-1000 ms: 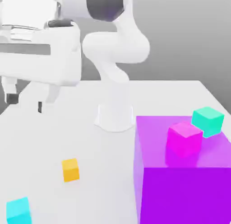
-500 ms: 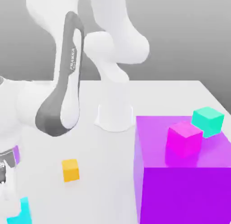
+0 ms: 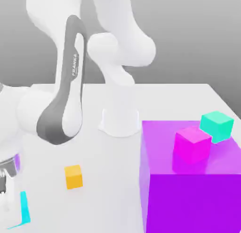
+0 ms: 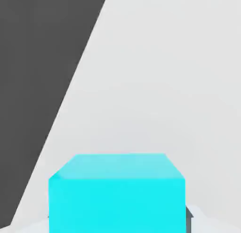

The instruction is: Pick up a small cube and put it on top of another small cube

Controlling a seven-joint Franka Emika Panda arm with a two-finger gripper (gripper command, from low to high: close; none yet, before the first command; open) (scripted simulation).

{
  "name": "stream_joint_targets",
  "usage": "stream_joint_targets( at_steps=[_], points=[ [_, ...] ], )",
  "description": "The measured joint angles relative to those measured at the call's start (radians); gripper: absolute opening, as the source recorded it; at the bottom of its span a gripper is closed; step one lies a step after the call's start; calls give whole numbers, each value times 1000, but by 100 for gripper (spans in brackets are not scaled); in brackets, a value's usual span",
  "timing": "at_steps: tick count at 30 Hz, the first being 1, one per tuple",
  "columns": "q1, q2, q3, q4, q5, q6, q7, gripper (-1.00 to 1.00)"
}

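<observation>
Cyan cube (image 3: 23,207) at the exterior view's lower left is half hidden by the arm (image 3: 63,105); the claw is clamped on it, on a white table (image 3: 179,100).

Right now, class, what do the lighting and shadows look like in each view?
Exterior view: soft, even light; the purple block has a glossy top mirroring the magenta cube; faint shadow beside the orange cube. Hand view: flat light on the cyan cube, pale table, no glare.
</observation>
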Motion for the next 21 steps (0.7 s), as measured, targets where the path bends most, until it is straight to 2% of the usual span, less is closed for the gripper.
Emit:
stream_joint_targets(
  at_steps=[6,13,17,18,21],
  points=[
    [162,-217,138,18,-15,-230,-101,-100],
    [369,-465,244,41,6,-502,-247,-100],
    [391,-454,271,-38,4,-415,-263,-100],
    [392,-445,273,-55,3,-388,-262,100],
    [392,-445,273,-55,3,-388,-262,100]
  ],
)
